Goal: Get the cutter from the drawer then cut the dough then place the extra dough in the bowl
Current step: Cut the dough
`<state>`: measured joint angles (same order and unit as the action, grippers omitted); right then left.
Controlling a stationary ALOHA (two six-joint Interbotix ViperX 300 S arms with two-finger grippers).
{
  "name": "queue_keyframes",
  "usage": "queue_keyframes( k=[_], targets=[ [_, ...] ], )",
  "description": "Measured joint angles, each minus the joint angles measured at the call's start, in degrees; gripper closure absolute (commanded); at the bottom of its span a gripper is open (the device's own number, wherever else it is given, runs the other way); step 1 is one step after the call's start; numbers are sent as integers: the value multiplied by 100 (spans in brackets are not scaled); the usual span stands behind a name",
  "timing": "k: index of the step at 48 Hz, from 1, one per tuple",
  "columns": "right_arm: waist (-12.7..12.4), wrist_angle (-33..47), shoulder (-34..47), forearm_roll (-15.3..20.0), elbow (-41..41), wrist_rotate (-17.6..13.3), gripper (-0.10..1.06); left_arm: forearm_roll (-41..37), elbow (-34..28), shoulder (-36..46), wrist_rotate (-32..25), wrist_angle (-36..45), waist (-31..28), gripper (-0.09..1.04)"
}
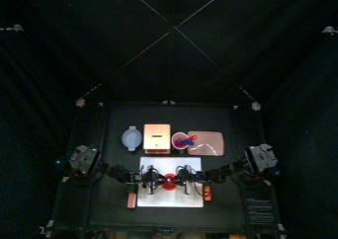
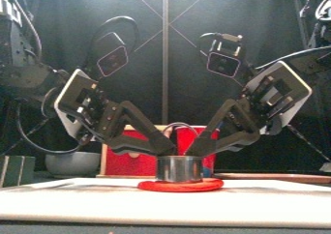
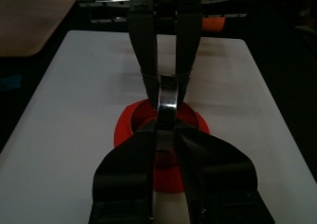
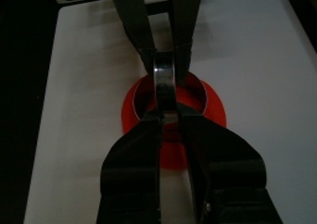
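A round metal cutter (image 2: pixel 183 167) stands on a flat red dough disc (image 2: pixel 181 186) in the middle of the white cutting board (image 2: pixel 72 186). My left gripper (image 2: pixel 165 146) leans in from the left, shut on the cutter's near rim (image 3: pixel 170 91). Opposite it, my right gripper (image 2: pixel 204 146) comes from the right and is shut on the other side of the rim (image 4: pixel 165 66). The two sets of jaws meet tip to tip over the cutter. Dough (image 3: pixel 126 126) shows around the cutter on both sides (image 4: pixel 213 103). Seen from above, both grippers (image 1: pixel 172 177) hide the cutter.
Behind the board stand the blue-grey bowl (image 1: pixel 132 137) at the back left, the wooden box (image 1: pixel 157 134) with its red drawer front (image 2: pixel 130 160), and the pink tray (image 1: pixel 214 142) with a red cup (image 1: pixel 183 140) beside it.
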<state>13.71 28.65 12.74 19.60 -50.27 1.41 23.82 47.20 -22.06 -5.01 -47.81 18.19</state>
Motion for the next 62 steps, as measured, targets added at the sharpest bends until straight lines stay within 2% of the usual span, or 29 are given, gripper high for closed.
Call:
queue_keyframes(
  k=[11, 25, 36, 41, 54, 62],
  targets=[
    [97, 9, 9, 343, 9, 53, 50, 237, -62, -141, 0, -26, 167, 40],
    [114, 0, 9, 360, 44, 105, 49, 246, -97, 9, -141, 44, 167, 40],
    [132, -88, -18, 176, 141, 123, 49, 229, -97, 457, -536, 220, 211, 37],
    [132, -123, -26, 149, 141, 132, 46, 246, -105, 519, -703, 220, 220, 33],
    [114, -255, -44, 114, 237, 132, 38, 299, -237, 668, -870, 132, 246, 11],
    [88, -352, -70, -9, 290, 123, 38, 290, -211, 765, -932, -97, 246, 9]
  ],
)
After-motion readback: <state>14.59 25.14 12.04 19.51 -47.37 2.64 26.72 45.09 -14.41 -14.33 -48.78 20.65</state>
